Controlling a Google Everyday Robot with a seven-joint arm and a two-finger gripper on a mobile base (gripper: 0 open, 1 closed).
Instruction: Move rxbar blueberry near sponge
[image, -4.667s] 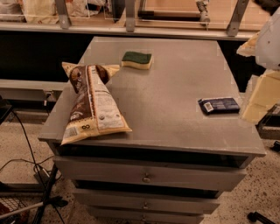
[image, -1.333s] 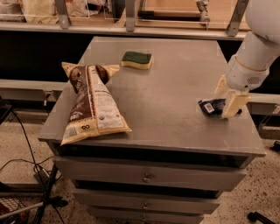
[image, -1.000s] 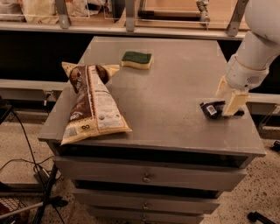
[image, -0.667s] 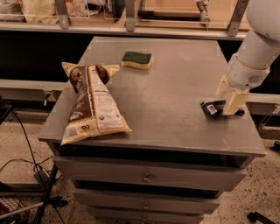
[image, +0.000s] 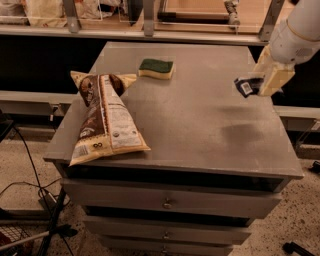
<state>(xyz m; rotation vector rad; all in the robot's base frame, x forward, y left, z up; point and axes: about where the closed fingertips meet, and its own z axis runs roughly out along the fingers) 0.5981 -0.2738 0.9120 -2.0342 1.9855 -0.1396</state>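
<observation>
The rxbar blueberry (image: 245, 86), a small dark navy bar with a white label patch at its left end, hangs in the air above the right side of the grey tabletop (image: 200, 120). My gripper (image: 262, 81) is shut on it, its cream fingers (image: 272, 80) covering the bar's right part. The sponge (image: 156, 68), dark green on top and yellow below, lies at the back middle of the table, well to the left of the bar.
A large brown-and-white snack bag (image: 102, 117) lies at the table's front left. The table is a drawer cabinet (image: 167, 202). A shelf with metal rails (image: 150, 20) runs behind it. Cables (image: 30, 200) lie on the floor at left.
My gripper closed on the bar where it lay at the table's right edge and has lifted it up off the surface. The sponge and bag have not moved.
</observation>
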